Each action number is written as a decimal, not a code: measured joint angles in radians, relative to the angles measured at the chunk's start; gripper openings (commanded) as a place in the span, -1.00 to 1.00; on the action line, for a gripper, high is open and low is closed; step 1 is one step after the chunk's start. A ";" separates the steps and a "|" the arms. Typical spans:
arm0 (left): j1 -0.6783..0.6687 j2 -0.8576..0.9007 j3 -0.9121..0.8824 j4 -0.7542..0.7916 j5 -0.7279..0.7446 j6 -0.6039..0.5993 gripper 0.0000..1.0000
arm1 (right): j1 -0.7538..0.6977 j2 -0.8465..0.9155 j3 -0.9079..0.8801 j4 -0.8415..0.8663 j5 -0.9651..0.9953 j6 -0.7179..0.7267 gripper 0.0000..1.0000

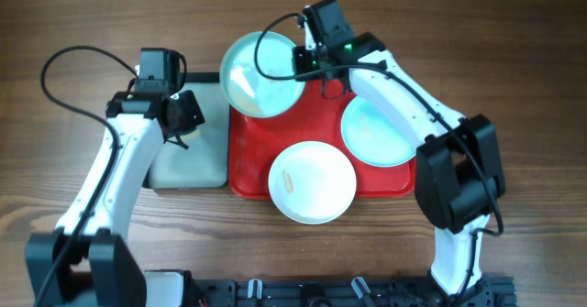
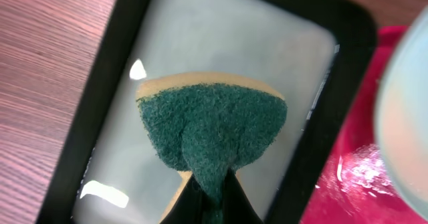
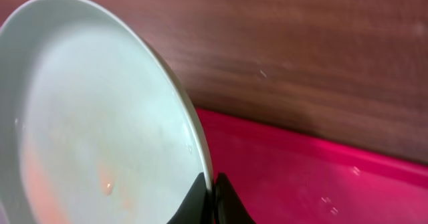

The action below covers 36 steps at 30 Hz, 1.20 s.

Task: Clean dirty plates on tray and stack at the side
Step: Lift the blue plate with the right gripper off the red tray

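Note:
The red tray (image 1: 246,160) holds a white plate (image 1: 312,180) at its front, marked with an orange smear, and a pale blue plate (image 1: 376,131) at its right. My right gripper (image 1: 307,58) is shut on the rim of a second pale blue plate (image 1: 261,73), lifted and tilted over the tray's far left corner. In the right wrist view this plate (image 3: 87,124) shows orange stains, with the jaws (image 3: 212,200) pinching its rim. My left gripper (image 2: 212,200) is shut on a green and yellow sponge (image 2: 210,130), held over the black-rimmed tray (image 2: 107,77).
The small black-rimmed tray with a pale inside (image 1: 193,160) lies just left of the red tray. Wooden table surrounds both. The red tray's edge (image 2: 348,184) shows at the right of the left wrist view.

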 measured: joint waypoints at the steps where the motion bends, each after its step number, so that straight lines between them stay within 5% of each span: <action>1: 0.000 -0.021 0.000 -0.006 0.000 0.000 -0.92 | 0.016 -0.006 0.001 0.014 0.008 0.002 -0.91; 13: 0.000 -0.072 0.000 -0.108 0.000 -0.001 -0.92 | 0.278 -0.013 0.002 0.212 0.289 -0.100 -0.91; 36: 0.008 -0.072 -0.034 -0.109 0.000 -0.005 -0.92 | 0.354 -0.014 0.002 0.558 0.470 -1.056 -0.91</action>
